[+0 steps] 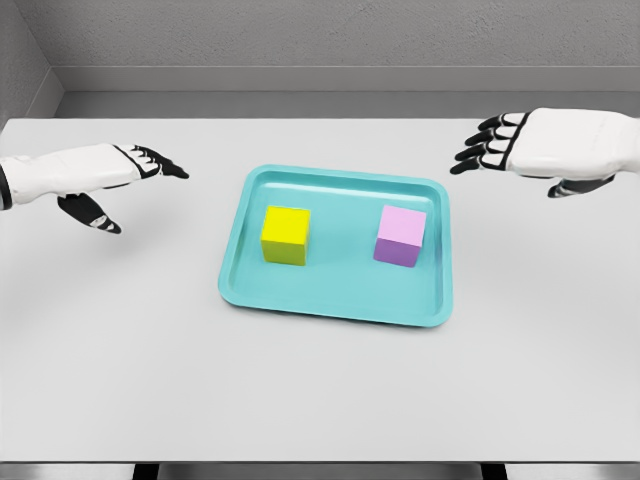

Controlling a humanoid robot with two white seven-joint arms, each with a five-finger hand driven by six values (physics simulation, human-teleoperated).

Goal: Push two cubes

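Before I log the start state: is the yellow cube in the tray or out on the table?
In. The yellow cube sits flat on the teal tray floor, left half, inside the rim and apart from the pink cube.

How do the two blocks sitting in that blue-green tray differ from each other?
The yellow cube is bright yellow; the pink cube is pale pink with a purple shaded side. The yellow cube sits in the left half of the teal tray, nearer the left hand; the pink cube sits in the right half, nearer the right hand. Both look about equal in size, rest flat, apart and untouched.
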